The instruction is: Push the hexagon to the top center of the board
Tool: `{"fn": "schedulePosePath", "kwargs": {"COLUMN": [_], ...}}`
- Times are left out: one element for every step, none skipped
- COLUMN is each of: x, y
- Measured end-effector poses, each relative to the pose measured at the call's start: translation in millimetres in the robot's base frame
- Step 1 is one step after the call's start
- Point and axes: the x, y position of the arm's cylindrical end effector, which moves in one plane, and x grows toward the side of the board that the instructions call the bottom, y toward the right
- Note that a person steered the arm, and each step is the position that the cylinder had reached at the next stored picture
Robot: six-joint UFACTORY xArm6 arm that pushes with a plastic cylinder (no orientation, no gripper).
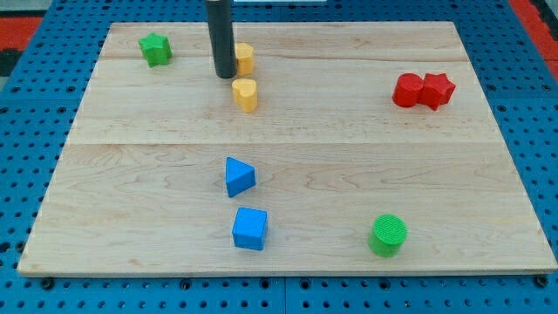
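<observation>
Starting at the view's bottom, a green plastic cylinder (388, 235) sits toward the right and a blue plastic cube (250, 228) near the middle, with a blue plastic triangular block (239, 176) just above the cube. Further up the pale wooden board (349, 166), which lies on a blue pegboard desk (26, 148), a red cylinder-like block (406, 91) touches a red star block (437, 90) at the right. A yellow heart-like block (246, 94) lies left of centre. Above it, near the top edge, sits the yellow plastic hexagon (245, 58), with my tip (225, 75) touching or just beside its left side. A green star block (155, 49) occupies the top left. No gripper exists here, only the rod. I judge the hexagon light, rigid and ready to slide or spin; pushing squarely on its left flat face should drive it rightward toward top centre.
</observation>
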Motion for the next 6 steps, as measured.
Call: {"fn": "schedulePosePath", "kwargs": {"x": [-28,-31,-37,-33,-15,15], "y": [8,102,107,107,107,126]}}
